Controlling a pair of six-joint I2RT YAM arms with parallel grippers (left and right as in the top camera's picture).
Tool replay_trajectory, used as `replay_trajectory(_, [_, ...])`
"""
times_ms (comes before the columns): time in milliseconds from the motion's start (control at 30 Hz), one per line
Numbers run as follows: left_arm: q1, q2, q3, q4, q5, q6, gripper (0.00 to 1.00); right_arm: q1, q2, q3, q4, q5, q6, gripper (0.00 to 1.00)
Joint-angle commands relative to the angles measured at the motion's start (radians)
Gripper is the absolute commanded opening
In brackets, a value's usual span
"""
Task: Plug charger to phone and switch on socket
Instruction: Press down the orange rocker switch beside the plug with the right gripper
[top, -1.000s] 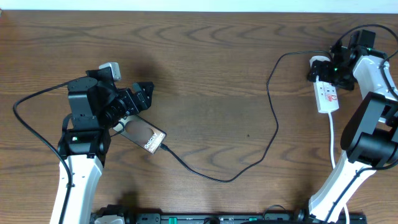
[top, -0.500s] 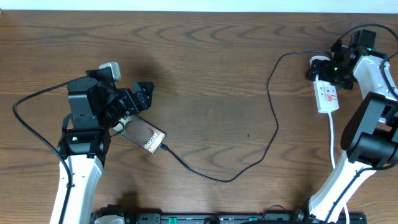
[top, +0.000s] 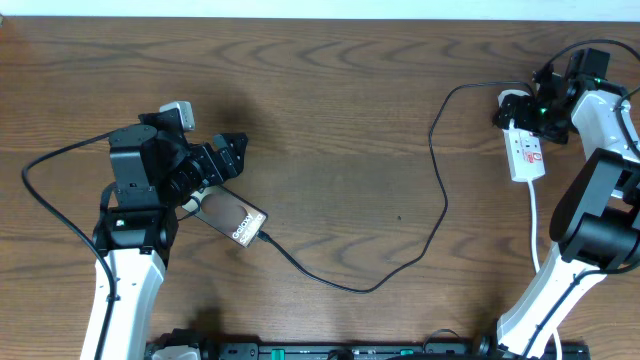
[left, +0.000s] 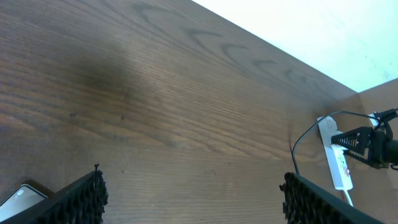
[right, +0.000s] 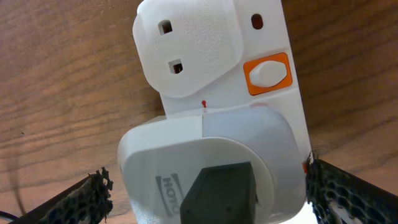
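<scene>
The left claw (top: 232, 156) hovers wide open and empty above the table (top: 340, 130). The phone (top: 232, 216) lies just at its 6 o'clock. The charger (top: 350, 288) meets the phone's 4 o'clock end, though whether the tip is seated cannot be told. The cable loops toward 2 o'clock to the socket (top: 527, 152). The right claw (top: 528, 108) sits over the socket's 12 o'clock end. Its fingers are spread fully either side of a white adapter (right: 205, 155), gripping nothing. In the wrist view the orange switch (right: 267, 73) lies at the claw's 1 o'clock.
</scene>
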Motion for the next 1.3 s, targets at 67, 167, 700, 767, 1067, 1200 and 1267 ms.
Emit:
replay_trajectory(67, [-0.002,-0.004,0.022,-0.002,-0.013,0.018,0.87,0.023,0.012,-0.007,-0.029,-0.166,0.032,0.99])
replay_trajectory(167, [-0.002,-0.004,0.022,-0.002,-0.013,0.018,0.87,0.025,0.012,-0.007,-0.034,-0.166,0.032,0.99])
replay_trajectory(700, [-0.002,-0.003,0.022,-0.003,-0.013,0.018,0.87,0.031,0.012,-0.006,-0.042,-0.166,0.033,0.99])
replay_trajectory(767, [-0.002,0.002,0.022,-0.003,-0.013,0.018,0.87,0.032,0.012,-0.006,-0.045,-0.167,0.033,0.99])
replay_trajectory(1067, [-0.002,0.015,0.022,-0.006,-0.013,0.018,0.87,0.046,0.012,-0.006,-0.048,-0.229,0.034,0.99])
replay_trajectory(1200, [-0.002,0.015,0.022,-0.006,-0.013,0.018,0.87,0.052,0.012,-0.007,-0.056,-0.245,0.04,0.99])
replay_trajectory(1267, [-0.002,0.015,0.022,-0.006,-0.013,0.018,0.87,0.056,0.012,-0.007,-0.06,-0.244,0.04,0.99])
